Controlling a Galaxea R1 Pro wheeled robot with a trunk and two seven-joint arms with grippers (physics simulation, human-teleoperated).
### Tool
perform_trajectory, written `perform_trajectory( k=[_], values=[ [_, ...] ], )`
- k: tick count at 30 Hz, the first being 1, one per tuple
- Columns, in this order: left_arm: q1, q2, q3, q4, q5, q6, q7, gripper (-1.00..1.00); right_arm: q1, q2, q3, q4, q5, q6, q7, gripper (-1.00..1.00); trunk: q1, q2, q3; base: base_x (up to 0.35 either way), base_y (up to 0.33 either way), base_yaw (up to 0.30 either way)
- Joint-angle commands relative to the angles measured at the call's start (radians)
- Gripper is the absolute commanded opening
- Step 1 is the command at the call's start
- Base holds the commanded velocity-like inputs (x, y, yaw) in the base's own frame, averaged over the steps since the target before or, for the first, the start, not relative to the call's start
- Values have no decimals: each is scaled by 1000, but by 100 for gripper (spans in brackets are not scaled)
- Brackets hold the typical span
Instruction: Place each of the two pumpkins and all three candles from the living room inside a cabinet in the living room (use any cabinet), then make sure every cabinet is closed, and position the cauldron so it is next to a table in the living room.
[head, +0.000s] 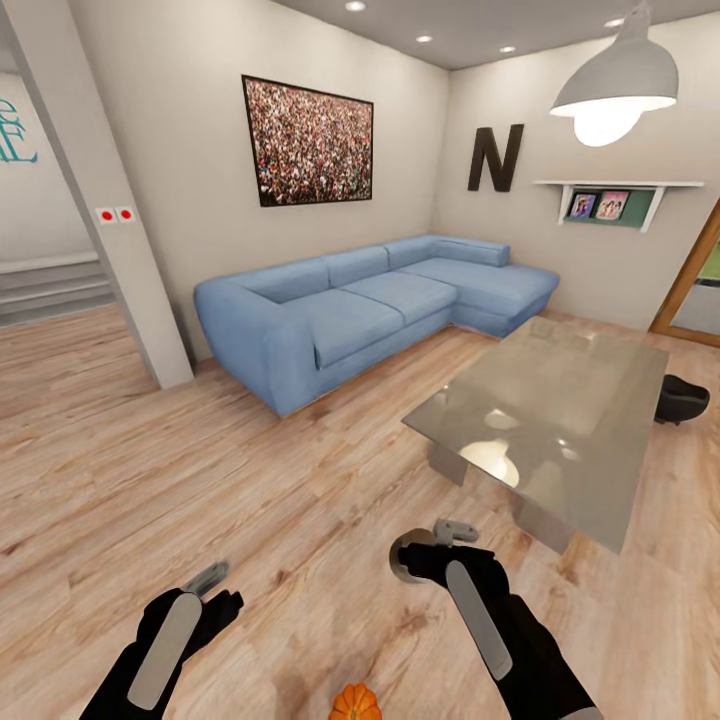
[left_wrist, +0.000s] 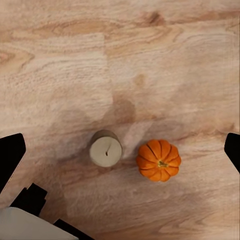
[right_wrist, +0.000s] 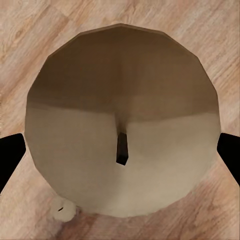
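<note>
A big black letter N (head: 495, 158) hangs on the wall above the sofa (head: 370, 305). Far left of the sofa, part of some blue-green letters (head: 14, 130) shows on another wall, too cut off to read.

the floor (head: 150, 470) in front is open wood, free between the sofa (head: 340, 310) and the tabletop (head: 560, 420). the tabletop blocks the right side. under the left fingers (left_wrist: 10, 155) a candle (left_wrist: 105, 149) and a pumpkin (left_wrist: 159, 160) stand just beside each other, apart, with free floor all around them.
</note>
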Motion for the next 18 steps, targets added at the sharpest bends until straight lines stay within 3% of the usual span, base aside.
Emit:
perform_trajectory(
  k=[1, 9, 14, 18],
  values=[
    [-1, 0, 0, -1, 11, 1, 19, 100, -1, 0, 1, -19, -11, 5, -10, -100, 4, -8, -4, 0, 0, 0],
    [0, -25, -2, 2, 9, 0, 86, 100, 67, 3, 3, -283, -11, 101, -10, -100, 35, -64, -29, 0, 0, 0],
    [0, -35, -2, 4, 8, -1, 105, 100, 87, 8, 3, -323, -10, 145, -10, -100, 54, -99, -45, 0, 0, 0],
    [-1, -41, -1, 4, -21, -2, 106, 100, 88, 10, 3, -324, -12, 148, -10, -100, 69, -127, -58, 0, 0, 0]
  ],
)
